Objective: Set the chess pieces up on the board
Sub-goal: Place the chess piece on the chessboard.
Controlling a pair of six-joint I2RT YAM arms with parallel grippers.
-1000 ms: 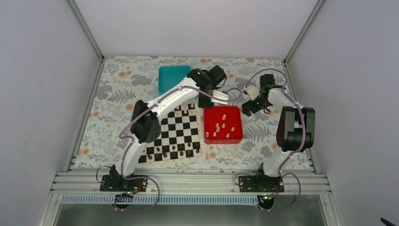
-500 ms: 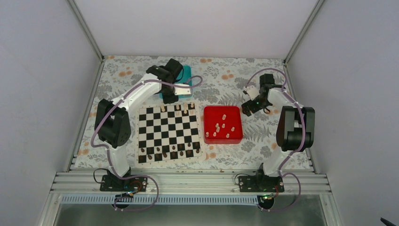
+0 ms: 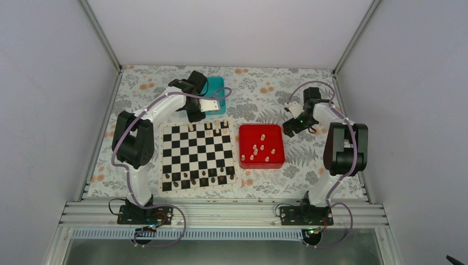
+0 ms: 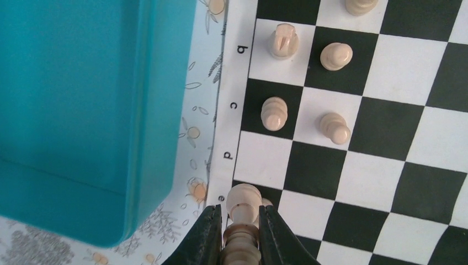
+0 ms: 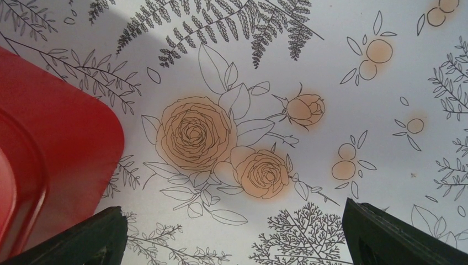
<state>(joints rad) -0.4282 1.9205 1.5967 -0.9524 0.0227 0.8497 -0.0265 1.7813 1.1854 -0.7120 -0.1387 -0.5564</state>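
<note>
Left gripper (image 4: 239,214) pinches one cream, lathe-turned piece (image 4: 243,196) at the checkered board (image 4: 232,83) edge — seven more stand nearby. Right gripper (image 5: 232,218) spread wide — beside one glossy red tray (image 5: 55,138).

Letters b–e on the board (image 4: 236,77)

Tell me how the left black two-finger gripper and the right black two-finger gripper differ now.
The left gripper is shut on a pale cream chess piece; the right gripper is open and holds nothing. The left gripper is above the edge of the black-and-white checkered chessboard, near the letter e; the right gripper is above the floral tablecloth, beside the red square tray. Both point down.
</note>
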